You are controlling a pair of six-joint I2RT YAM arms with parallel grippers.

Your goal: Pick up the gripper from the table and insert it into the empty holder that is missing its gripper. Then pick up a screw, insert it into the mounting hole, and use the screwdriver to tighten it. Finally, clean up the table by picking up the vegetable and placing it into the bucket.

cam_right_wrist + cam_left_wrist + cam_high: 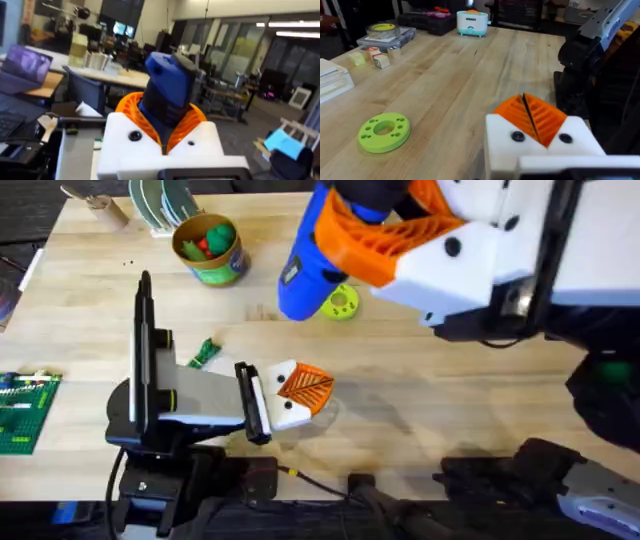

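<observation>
The right gripper (pixel 400 242), raised high above the table, was clamped on the screwdriver (pixel 305 265), its tip hidden. The left gripper (pixel 300 393) rested low, pads pressed together on nothing visible. A good tightening would need the screwdriver brought down plumb, slowly. The vegetable (pixel 204 352) lay near the bucket (pixel 209 250).

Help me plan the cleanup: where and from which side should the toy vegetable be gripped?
Probably at its middle, from straight above. The toy vegetable lies flat on the table, long, thin and slanted, so the fingers should turn to close across its narrow width.
</observation>
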